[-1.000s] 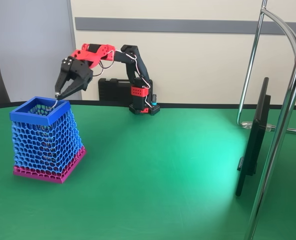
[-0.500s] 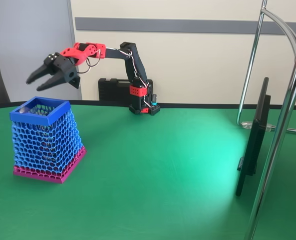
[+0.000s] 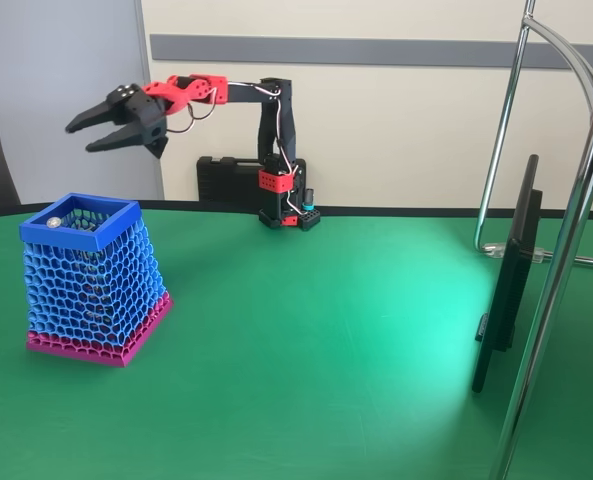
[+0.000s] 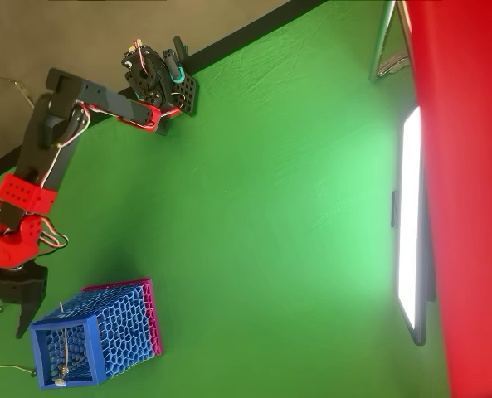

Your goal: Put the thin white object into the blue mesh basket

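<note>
My gripper [image 3: 84, 135] hangs high in the air w/ its 2 black fingers [image 3: 90, 112] spread apart, nothing between them, tips aimed to the left of the fixed view. Well below me and a bit right of my fingertips stands the blue mesh basket [image 3: 116, 280] on the green table [image 3: 356, 340], upright, pink base down. A small pale bit, prob. the end of the thin white object [image 3: 52, 221], sits at the rim's left corner; rest can't be made out thru the mesh. Behind me my arm [image 3: 266, 110] runs back to its base.
</note>
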Controlling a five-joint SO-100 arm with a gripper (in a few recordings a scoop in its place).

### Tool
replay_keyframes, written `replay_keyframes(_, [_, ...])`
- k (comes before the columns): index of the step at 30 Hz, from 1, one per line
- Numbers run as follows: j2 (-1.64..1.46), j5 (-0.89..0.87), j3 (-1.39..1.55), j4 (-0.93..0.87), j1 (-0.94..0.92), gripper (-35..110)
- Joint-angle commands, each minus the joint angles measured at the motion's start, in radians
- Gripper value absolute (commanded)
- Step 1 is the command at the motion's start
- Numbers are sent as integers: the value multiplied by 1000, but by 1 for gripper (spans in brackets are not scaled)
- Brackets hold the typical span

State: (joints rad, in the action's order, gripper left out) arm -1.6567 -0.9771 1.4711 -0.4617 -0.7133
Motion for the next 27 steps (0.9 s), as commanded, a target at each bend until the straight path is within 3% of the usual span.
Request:
replay_keyframes(1, [-152,72,84,28,52,24])
replay_keyframes(27, [-857,764,896,184,528,22])
